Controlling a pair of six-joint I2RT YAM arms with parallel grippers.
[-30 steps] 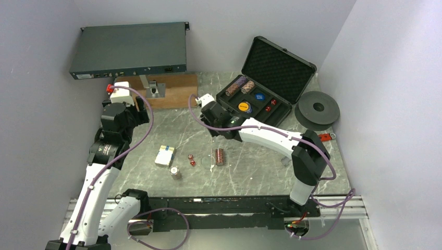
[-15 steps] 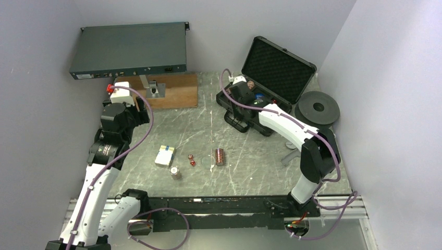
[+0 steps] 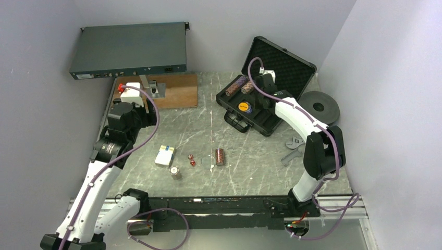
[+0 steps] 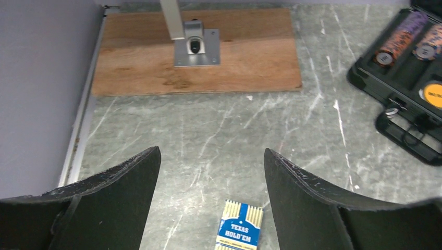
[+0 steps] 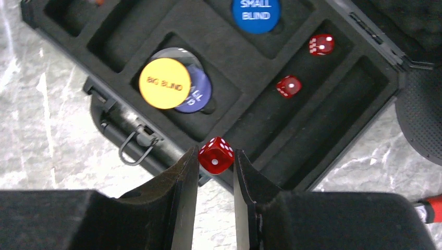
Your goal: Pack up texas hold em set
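Right end effector (image 5: 216,154) pinches a die (image 5: 216,157) above the case (image 5: 208,36); best lowered into the slot (image 5: 260,117) (two dice (image 5: 289,86) lie there) before release. Left end effector (image 4: 211,153): wide, empty.

Top view looks down from high behind the near edge at the whole table (image 3: 172,127), case (image 3: 263,125) far right; left wrist looks forward and down from well left of the case (image 4: 401,78), catching its left end; right wrist looks straight down, close over the case (image 5: 250,67).
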